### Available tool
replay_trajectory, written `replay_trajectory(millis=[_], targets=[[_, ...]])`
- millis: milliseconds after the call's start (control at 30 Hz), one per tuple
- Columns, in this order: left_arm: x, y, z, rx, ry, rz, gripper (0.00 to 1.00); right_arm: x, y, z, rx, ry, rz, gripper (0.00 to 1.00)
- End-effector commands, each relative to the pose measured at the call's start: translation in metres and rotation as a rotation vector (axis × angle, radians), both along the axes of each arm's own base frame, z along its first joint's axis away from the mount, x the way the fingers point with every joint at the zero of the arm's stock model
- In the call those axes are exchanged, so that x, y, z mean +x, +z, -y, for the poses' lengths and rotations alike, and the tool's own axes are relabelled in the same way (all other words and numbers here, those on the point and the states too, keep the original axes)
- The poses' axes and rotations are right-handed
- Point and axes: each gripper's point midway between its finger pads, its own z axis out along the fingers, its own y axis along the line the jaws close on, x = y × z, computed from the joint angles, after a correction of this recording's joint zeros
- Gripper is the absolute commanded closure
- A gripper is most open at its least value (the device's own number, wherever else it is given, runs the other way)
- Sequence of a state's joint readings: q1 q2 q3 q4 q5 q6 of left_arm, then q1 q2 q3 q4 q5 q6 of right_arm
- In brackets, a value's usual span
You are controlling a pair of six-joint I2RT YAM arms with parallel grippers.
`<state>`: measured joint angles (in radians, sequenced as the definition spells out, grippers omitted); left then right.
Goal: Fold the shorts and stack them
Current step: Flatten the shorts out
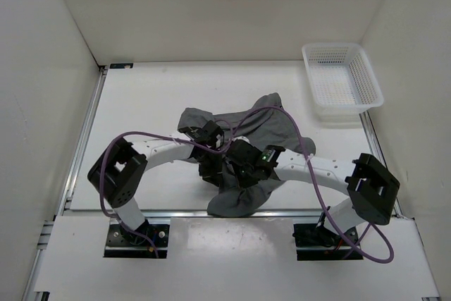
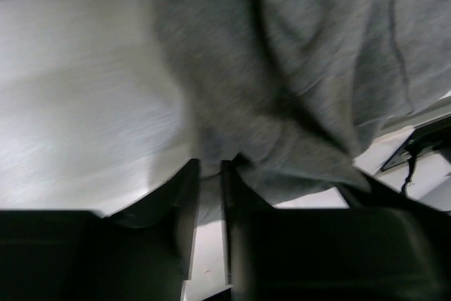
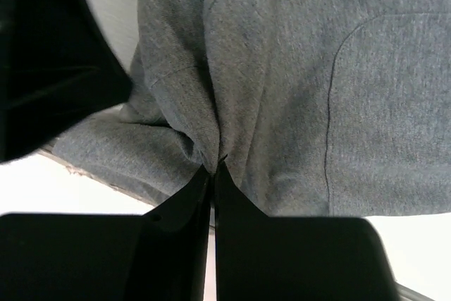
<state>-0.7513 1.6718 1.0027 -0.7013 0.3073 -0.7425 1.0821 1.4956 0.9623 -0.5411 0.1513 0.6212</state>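
**A:** Where are the shorts?

**B:** The shorts (image 1: 264, 128) lie crumpled on the table (image 1: 141, 103), well apart from the basket (image 1: 373, 89), below and left of it in the overhead view.

**A:** And the grippers?

**B:** Both meet over the heap's end farthest from the basket. The right gripper (image 3: 213, 170) is clenched on a thin fold. The left gripper (image 2: 210, 174) is nearly closed, with fabric between its jaws.

**A:** What could go wrong?

**B:** The two pinches sit close together, so a lift would likely raise one bunch instead of spreading the cloth. The thin right pinch may also slip free.
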Motion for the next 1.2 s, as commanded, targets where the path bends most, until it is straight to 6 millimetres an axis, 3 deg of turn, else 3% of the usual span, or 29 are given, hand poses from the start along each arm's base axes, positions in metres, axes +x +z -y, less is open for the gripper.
replay_trajectory(millis=[0,167,300,400,433,500,567,633,667,700,733,767,833,967,1067,1167], targets=[[0.001,-0.003,0.023,-0.085,-0.008,0.01,0.66,0.003,0.003,-0.004,0.033,0.017,0.028,0.99],[-0.002,-0.023,0.027,-0.099,0.001,-0.03,0.65,0.004,0.004,0.003,0.062,-0.007,0.02,0.99],[-0.001,-0.033,0.02,-0.064,0.027,-0.041,0.65,0.006,0.0,0.007,0.083,-0.02,0.014,0.99],[-0.004,-0.033,0.029,-0.08,-0.002,-0.058,0.65,0.005,-0.002,0.007,0.096,-0.019,-0.004,0.99],[-0.004,-0.033,0.029,-0.08,-0.002,-0.058,0.68,0.009,-0.001,0.006,0.105,-0.03,0.002,0.99],[-0.006,-0.04,0.027,-0.062,0.008,-0.079,0.9,0.007,0.0,0.006,0.109,-0.025,-0.005,0.99],[-0.005,-0.043,0.02,-0.048,0.036,-0.083,0.9,0.009,0.003,0.003,0.126,-0.025,0.006,0.99],[0.005,-0.038,0.003,-0.044,0.093,-0.057,0.9,0.008,0.008,0.0,0.148,-0.018,0.007,0.84],[0.011,-0.035,-0.005,-0.044,0.123,-0.041,0.9,0.007,0.008,-0.001,0.15,-0.002,0.002,0.71],[0.018,-0.023,-0.012,-0.072,0.144,-0.006,0.9,0.009,0.012,-0.003,0.164,0.01,0.018,0.39],[0.033,-0.02,-0.028,-0.08,0.206,0.009,0.9,0.008,0.013,-0.005,0.176,0.015,0.015,0.25],[0.034,-0.022,-0.04,-0.075,0.222,0.015,0.9,0.008,0.016,-0.006,0.186,0.016,0.02,0.15],[0.046,-0.012,-0.054,-0.096,0.262,0.044,0.9,0.012,0.023,-0.008,0.2,0.011,0.042,0.05],[0.06,-0.015,-0.091,-0.076,0.339,0.037,0.9,0.02,0.031,-0.004,0.193,-0.015,0.089,0.03],[0.075,-0.008,-0.107,-0.072,0.372,0.054,0.9,0.027,0.04,0.009,0.187,-0.088,0.111,0.03],[0.091,0.002,-0.132,-0.025,0.406,0.081,0.9,0.034,0.037,0.037,0.161,-0.206,0.106,0.06]])
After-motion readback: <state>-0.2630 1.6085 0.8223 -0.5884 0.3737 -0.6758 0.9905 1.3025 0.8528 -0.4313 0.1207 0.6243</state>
